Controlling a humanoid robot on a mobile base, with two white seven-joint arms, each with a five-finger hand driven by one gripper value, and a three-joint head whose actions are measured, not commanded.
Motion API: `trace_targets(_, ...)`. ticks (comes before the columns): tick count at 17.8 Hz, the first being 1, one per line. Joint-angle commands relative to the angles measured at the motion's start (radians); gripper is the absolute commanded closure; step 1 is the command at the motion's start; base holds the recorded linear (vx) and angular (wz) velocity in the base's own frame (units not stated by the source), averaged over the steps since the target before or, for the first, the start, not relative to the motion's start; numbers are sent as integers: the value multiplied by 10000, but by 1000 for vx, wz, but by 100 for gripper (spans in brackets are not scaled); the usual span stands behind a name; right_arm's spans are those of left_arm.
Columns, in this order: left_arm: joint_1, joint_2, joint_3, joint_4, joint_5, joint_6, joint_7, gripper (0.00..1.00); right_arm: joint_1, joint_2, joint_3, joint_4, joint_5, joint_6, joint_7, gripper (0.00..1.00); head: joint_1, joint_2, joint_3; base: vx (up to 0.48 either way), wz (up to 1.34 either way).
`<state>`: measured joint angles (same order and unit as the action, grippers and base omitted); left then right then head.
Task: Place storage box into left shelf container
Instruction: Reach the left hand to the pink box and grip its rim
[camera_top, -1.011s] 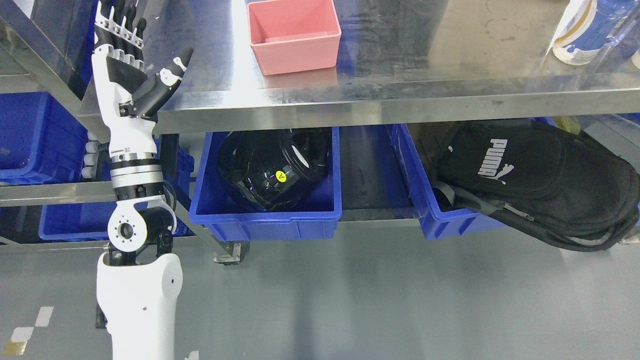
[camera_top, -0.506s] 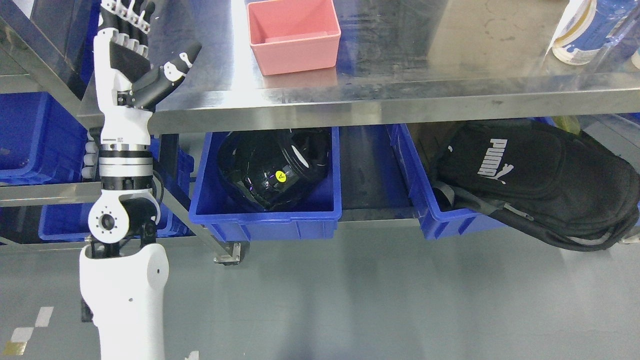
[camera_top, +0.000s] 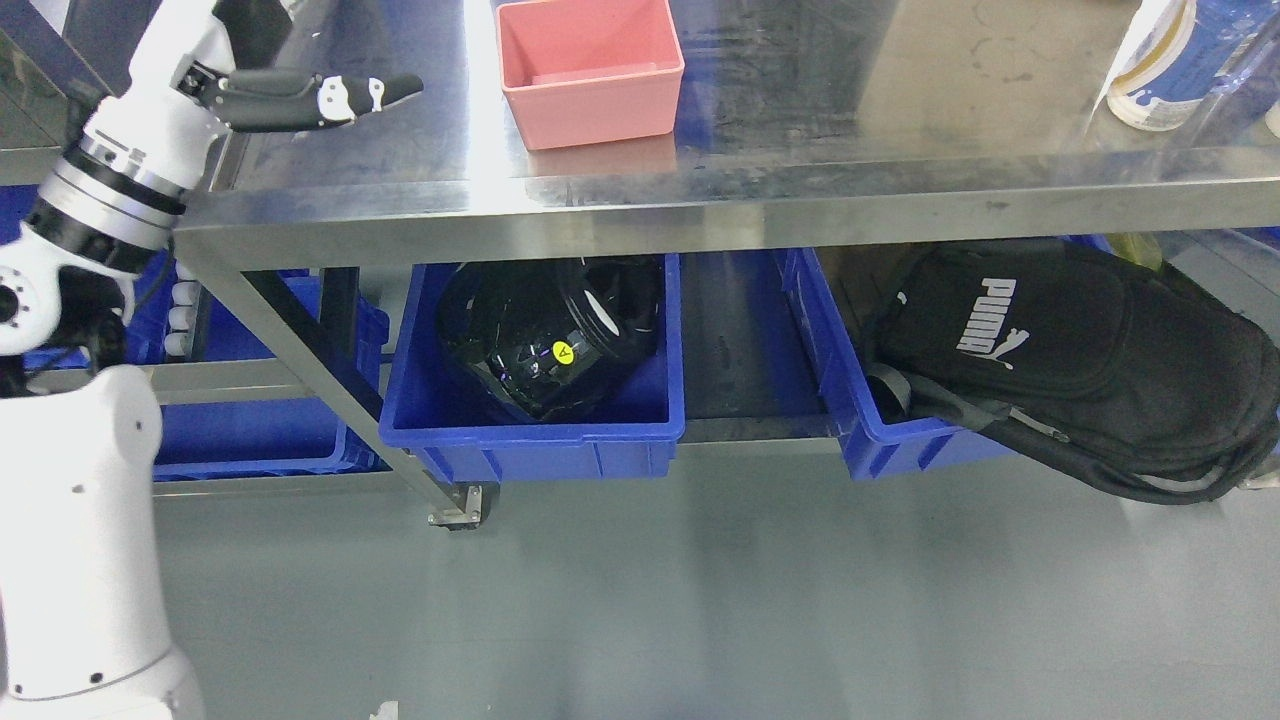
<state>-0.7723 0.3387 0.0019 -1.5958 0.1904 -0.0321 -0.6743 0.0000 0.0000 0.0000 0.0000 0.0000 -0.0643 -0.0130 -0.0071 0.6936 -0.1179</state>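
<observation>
We are logging a pink storage box, empty and upright, sitting on the steel table top near its front edge, well apart from our left hand, which is hovering at the table's left corner with only its thumb showing, extended and holding nothing; the other fingers are running out of frame. Below, we are listing a blue shelf container holding a black helmet and, to its right, a blue bin carrying a black backpack.
</observation>
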Motion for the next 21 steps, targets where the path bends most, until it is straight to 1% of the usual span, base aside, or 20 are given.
trace_targets(1,-2521,3317,-4125,1583,-1195,29,-662,0,-61,-175,-31,-175,-16,-1,-8,0,0,0,0,0,0)
trace_targets(2,-2721,3195,-4540,1737,-1411,29,-1243,0,-61,-175,-31,-175,-16,-1,-8,0,0,0,0,0,0)
trace_targets(3,-2860,2890,-4924,1966,-1701,29,-1780,0,-61,-175,-31,-175,-16,-1,7,0,0,0,0,0,0)
trace_targets(4,-2952,2613,-5155,2166,-2084,29,-1937,0,-61,-175,-31,-175,-16,-1,-8,0,0,0,0,0,0)
trace_targets(8,-3030,1769,-5694,3087,-3283,29,-1985,1,-61,-175,-31,-175,-16,-1,-8,0,0,0,0,0,0)
trace_targets(12,-3504,1063,-5679,3824,-3422,29,-1955,2,-61,-175,-31,-175,-16,-1,-8,0,0,0,0,0,0)
trace_targets(17,-4486,-409,-5572,4482,-3422,152,-1908,3,-61,-175,-31,-175,-16,-1,-8,0,0,0,0,0,0)
trace_targets(21,-4748,-871,-5832,5173,-3605,504,-1985,6,-61,-175,-31,-175,-16,-1,-8,0,0,0,0,0,0)
